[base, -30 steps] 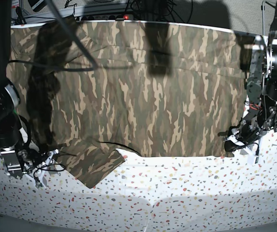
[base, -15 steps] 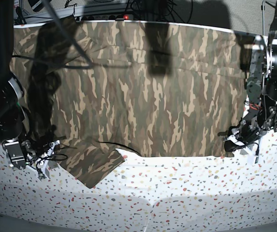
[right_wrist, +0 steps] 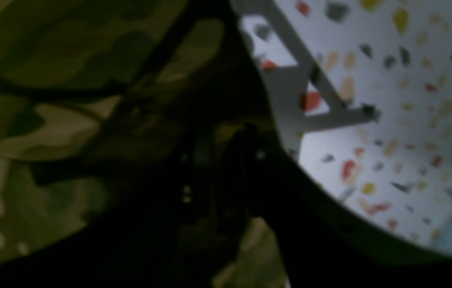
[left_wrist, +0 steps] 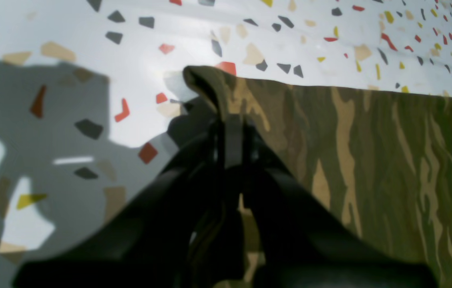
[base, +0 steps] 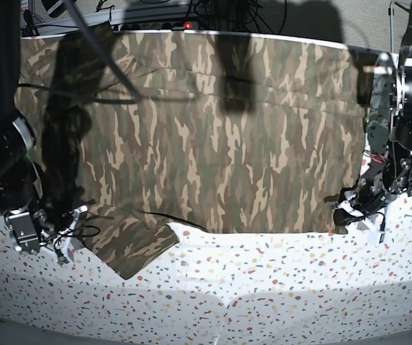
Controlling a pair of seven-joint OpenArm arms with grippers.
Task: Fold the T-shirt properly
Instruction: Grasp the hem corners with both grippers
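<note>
Camouflage cloth bunches between the closed jaws of the left gripper (left_wrist: pixel 230 132), which pinches a corner of the T-shirt (base: pixel 213 136) off the speckled table (base: pixel 277 287). Beyond it the shirt spreads flat toward the right gripper (base: pixel 62 233), low over the sleeve (its jaws too dark to judge). If that side lifts without a hold, the fold may skew.

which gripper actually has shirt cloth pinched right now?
The left gripper: its fingers are shut on the T-shirt hem corner. The right gripper's grip is unclear.
</note>
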